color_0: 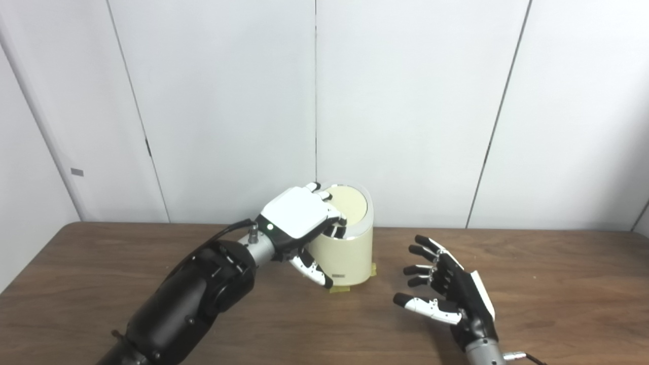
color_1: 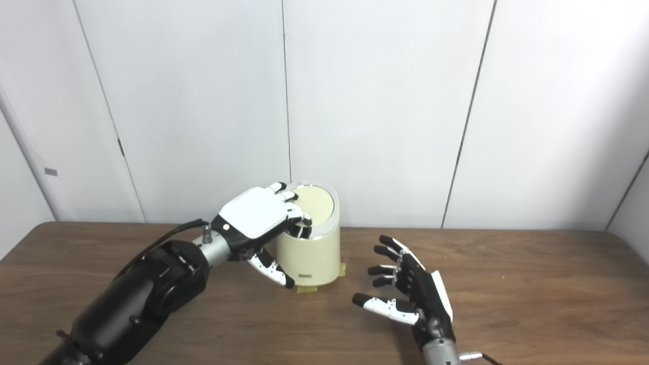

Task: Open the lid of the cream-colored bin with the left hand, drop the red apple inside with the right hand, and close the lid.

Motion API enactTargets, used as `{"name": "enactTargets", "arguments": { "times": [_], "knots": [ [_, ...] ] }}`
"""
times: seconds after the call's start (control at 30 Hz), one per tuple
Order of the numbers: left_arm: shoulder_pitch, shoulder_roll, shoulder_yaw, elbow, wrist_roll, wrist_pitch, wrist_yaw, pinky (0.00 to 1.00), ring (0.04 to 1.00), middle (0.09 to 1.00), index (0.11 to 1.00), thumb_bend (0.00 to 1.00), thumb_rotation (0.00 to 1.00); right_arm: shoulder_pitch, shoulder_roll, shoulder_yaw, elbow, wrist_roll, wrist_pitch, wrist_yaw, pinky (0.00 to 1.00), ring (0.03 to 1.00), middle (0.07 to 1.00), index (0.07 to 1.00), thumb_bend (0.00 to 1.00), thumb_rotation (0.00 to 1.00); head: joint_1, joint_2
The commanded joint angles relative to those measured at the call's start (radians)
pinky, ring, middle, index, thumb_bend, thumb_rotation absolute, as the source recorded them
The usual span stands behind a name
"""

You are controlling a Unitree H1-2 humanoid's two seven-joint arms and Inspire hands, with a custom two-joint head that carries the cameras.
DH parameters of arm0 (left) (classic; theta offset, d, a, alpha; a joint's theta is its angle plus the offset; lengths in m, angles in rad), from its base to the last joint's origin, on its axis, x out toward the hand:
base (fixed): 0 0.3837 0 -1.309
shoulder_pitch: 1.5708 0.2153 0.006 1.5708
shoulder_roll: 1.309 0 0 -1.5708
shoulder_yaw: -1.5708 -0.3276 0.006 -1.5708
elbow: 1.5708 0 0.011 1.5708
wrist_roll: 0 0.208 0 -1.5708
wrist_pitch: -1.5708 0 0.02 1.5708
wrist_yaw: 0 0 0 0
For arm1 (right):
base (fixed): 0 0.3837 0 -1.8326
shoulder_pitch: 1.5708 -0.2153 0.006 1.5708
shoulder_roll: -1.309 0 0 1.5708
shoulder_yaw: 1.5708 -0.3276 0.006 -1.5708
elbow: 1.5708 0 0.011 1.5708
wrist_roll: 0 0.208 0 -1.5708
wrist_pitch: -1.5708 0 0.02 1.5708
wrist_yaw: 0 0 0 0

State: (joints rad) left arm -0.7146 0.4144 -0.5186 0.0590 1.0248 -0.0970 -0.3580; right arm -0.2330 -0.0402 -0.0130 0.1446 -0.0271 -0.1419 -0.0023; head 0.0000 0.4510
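The cream-colored bin (color_0: 347, 253) stands upright at the middle back of the table, with its round lid (color_0: 353, 204) lying flat on top. My left hand (color_0: 296, 218) is over the bin's left side, its bent fingers resting on the lid's near-left edge and its thumb pointing down beside the bin wall. It grips nothing. My right hand (color_0: 448, 289) hovers to the right of the bin, palm facing left, fingers spread and empty. No red apple shows in either view.
The brown wooden table (color_0: 557, 284) ends at a white panelled wall close behind the bin. Yellow tape tabs (color_0: 340, 289) sit at the bin's base.
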Motion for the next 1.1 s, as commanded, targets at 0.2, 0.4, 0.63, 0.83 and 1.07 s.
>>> {"name": "enactTargets", "arguments": {
  "times": [0.2, 0.4, 0.63, 0.83, 1.07],
  "knots": [
    [0.074, -0.039, 0.153, -0.088, -0.203, 0.0, 0.06, 0.99, 0.893, 0.764, 0.76, 0.94, 0.33, -0.027, -0.002, -0.006, -0.032, 0.012, -0.019, 0.001, 0.53, 0.621, 0.793, 0.819, 0.84, 0.14, 0.002, 0.001],
    [0.176, -0.145, 0.35, -0.127, -0.437, -0.025, 0.197, 0.77, 0.856, 0.797, 0.784, 0.85, 0.34, -0.03, -0.016, -0.006, -0.013, 0.039, -0.04, 0.026, 0.51, 0.632, 0.8, 0.824, 0.84, 0.15, 0.012, 0.001],
    [0.29, -0.253, 0.531, -0.121, -0.765, -0.028, 0.278, 0.72, 0.804, 0.785, 0.788, 0.76, 0.29, -0.023, -0.017, -0.002, -0.032, 0.046, -0.034, 0.038, 0.52, 0.642, 0.804, 0.822, 0.82, 0.1, 0.012, 0.004],
    [0.395, -0.239, 0.589, -0.127, -0.944, 0.035, 0.235, 0.63, 0.768, 0.816, 0.821, 0.81, 0.32, -0.016, -0.018, -0.004, -0.044, 0.025, -0.013, 0.025, 0.54, 0.652, 0.8, 0.817, 0.82, 0.12, 0.01, 0.008],
    [0.49, -0.223, 0.593, -0.086, -1.022, -0.005, 0.214, 0.63, 0.723, 0.792, 0.822, 0.82, 0.26, -0.001, -0.026, -0.005, -0.064, -0.003, -0.008, 0.02, 0.53, 0.66, 0.799, 0.82, 0.81, 0.12, 0.012, 0.015]
  ]
}}
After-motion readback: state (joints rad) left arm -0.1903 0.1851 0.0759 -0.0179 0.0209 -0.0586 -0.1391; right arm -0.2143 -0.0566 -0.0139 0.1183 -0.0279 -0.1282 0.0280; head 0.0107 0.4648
